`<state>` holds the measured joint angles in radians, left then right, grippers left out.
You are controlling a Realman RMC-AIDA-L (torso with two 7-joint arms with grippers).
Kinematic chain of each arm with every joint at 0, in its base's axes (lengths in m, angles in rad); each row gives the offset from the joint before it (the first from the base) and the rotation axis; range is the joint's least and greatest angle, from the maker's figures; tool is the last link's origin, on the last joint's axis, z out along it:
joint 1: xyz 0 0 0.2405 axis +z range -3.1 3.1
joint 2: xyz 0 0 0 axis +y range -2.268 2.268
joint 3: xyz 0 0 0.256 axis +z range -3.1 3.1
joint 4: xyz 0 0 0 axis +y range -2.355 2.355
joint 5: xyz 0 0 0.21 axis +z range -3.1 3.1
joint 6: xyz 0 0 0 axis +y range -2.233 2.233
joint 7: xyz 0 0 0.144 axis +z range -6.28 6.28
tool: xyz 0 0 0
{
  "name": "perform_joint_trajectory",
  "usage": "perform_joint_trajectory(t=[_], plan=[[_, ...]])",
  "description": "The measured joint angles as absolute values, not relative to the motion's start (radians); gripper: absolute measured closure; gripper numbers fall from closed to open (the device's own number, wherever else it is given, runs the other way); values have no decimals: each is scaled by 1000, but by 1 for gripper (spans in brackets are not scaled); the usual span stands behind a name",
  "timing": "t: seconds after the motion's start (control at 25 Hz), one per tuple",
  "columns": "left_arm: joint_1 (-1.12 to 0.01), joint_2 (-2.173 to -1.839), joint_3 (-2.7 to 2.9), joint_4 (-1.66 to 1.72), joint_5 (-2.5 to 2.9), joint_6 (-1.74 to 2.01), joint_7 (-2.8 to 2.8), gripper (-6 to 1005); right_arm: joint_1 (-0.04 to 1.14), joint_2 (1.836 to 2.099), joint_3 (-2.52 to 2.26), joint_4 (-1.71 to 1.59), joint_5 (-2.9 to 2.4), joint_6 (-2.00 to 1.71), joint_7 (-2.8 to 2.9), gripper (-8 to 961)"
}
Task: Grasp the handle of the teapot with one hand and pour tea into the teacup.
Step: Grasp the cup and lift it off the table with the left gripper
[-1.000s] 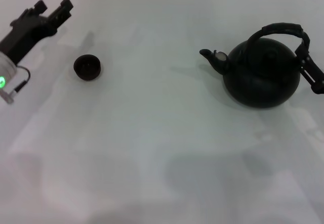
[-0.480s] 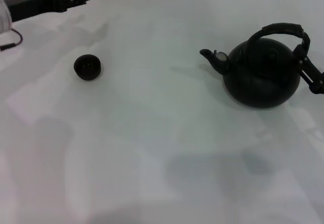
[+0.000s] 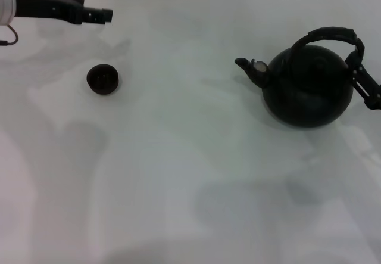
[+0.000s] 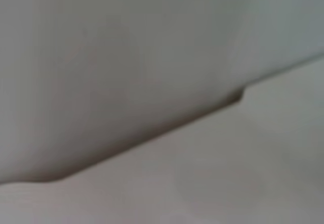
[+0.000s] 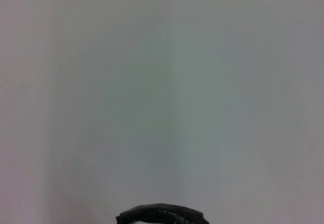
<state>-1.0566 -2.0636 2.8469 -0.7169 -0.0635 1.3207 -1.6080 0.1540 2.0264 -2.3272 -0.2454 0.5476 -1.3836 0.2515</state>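
1. One broad white table (image 3: 178, 174) carries everything, with the two task pieces well apart on it.
2. Biggest on it is the teapot (image 3: 306, 88), standing upright on the robot's right, its spout aimed toward the left side. It looks like a rigid, smooth-walled pot, probably heavy if filled, so I'd expect it to swing under a lift.
3. Its handle (image 3: 330, 36) arches over the lid; the top of that arch looks like the sensible place to take hold.
4. At the handle's outer end sits the right gripper (image 3: 364, 88), mostly cut off by the edge of the head view; I cannot tell how its jaws stand.
5. Far back on the left, the left gripper (image 3: 95, 15) hangs above the table, jaws open as far as I can judge.
6. Smallest is the teacup (image 3: 103, 78), low, upright, easily nudged; whether it holds anything is too dark to tell.
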Motion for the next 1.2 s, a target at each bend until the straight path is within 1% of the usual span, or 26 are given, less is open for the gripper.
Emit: perform_joint_trajectory(t=[0.28,0.52,1.2], plan=[[-1118,-2063,2847,-765,104,1365,-1632,170,158,2026,-2326,-245,548,-1384,252,95],[-1138,-2068,2847,-769,156,1366,-1644,163,160,2026,-2325,-245,550,-1384,252,95],[-1133,-2074,2847,-606,258,1244,-1673,155,167,2026,-2325,-252,569,-1373,252,96]])
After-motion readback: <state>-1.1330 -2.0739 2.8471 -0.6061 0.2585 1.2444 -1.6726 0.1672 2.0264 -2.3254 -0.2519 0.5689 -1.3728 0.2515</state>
